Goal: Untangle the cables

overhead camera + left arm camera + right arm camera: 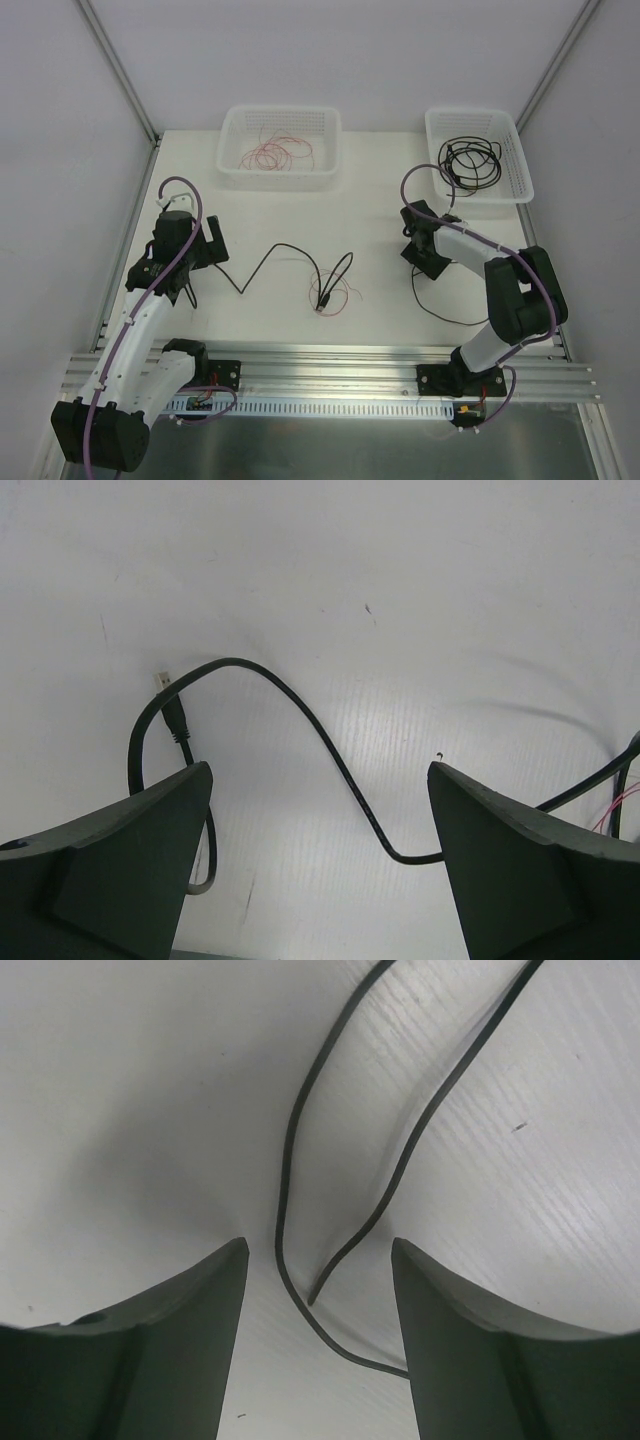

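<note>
The table [380, 210] carried two baskets, both beyond the pincers. The left basket [232, 172] held fine red wires [275, 155], and the right basket [517, 150] held coiled black cables [470, 160].

The left pincer [318, 770] stood released, jaws wide and holding nothing. A black cable [300, 705] snaked over the table between and ahead of its jaws, with its plug [178, 723] just ahead of one jaw tip. The cable then ran off to that pincer's right, into a small knot with a thin red wire [338, 297].

The right pincer [319, 1242] hung low over a second black cable [285, 1180]. Its jaws were apart, and two strands passed between them, neither of them pinched.

The step in hand looked like picking up the loose black cables left on the table. The right pincer needed to clench squarely on its strands. The left needed to drop onto the cable near the plug, then draw it away gently so the red wire slipped free rather than dragging along.
</note>
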You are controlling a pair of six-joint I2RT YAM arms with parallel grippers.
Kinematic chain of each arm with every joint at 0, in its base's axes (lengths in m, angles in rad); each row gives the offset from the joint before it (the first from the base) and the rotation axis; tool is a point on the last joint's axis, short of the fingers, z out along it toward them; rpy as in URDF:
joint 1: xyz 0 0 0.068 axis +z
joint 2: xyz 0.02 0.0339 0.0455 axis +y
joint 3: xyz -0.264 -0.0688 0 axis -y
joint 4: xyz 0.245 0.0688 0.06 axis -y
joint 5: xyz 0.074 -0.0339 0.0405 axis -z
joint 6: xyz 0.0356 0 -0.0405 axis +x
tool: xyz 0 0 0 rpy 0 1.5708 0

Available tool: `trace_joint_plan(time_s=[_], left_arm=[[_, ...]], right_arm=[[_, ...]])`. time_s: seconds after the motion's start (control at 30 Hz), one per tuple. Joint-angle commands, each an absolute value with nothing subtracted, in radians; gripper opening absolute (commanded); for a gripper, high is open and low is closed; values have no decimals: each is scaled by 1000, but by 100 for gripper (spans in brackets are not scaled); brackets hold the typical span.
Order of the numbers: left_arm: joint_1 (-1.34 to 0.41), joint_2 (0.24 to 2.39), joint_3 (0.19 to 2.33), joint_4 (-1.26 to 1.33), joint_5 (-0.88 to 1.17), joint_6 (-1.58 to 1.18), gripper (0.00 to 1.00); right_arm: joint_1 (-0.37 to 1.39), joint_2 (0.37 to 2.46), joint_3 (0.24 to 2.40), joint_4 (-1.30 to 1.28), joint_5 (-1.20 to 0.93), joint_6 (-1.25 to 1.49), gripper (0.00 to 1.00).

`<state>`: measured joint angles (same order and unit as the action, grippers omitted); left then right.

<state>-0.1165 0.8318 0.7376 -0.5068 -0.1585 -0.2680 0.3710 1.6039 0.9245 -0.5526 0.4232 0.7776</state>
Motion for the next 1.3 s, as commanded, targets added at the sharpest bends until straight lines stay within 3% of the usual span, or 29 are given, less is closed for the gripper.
trace_joint_plan(time_s=[0.0, 0.17, 0.37, 0.47, 0.97, 1.27], left_arm=[[-112, 821, 735, -483, -135, -249, 90], [-112, 818, 733, -483, -140, -247, 90], [-112, 812, 730, -483, -143, -245, 90], [-110, 811, 729, -483, -140, -247, 90], [-112, 808, 729, -483, -137, -247, 91], [-112, 813, 727, -483, -132, -247, 90]], right_arm=[[376, 1617, 910, -551, 402, 813, 60], [384, 1625, 920, -568, 407, 816, 47], [391, 1620, 914, -583, 403, 834, 12], [393, 1615, 907, -580, 400, 834, 1], [469, 1327, 1058, -785, 601, 606, 1], [442, 1276, 1491, -806, 650, 165, 1]])
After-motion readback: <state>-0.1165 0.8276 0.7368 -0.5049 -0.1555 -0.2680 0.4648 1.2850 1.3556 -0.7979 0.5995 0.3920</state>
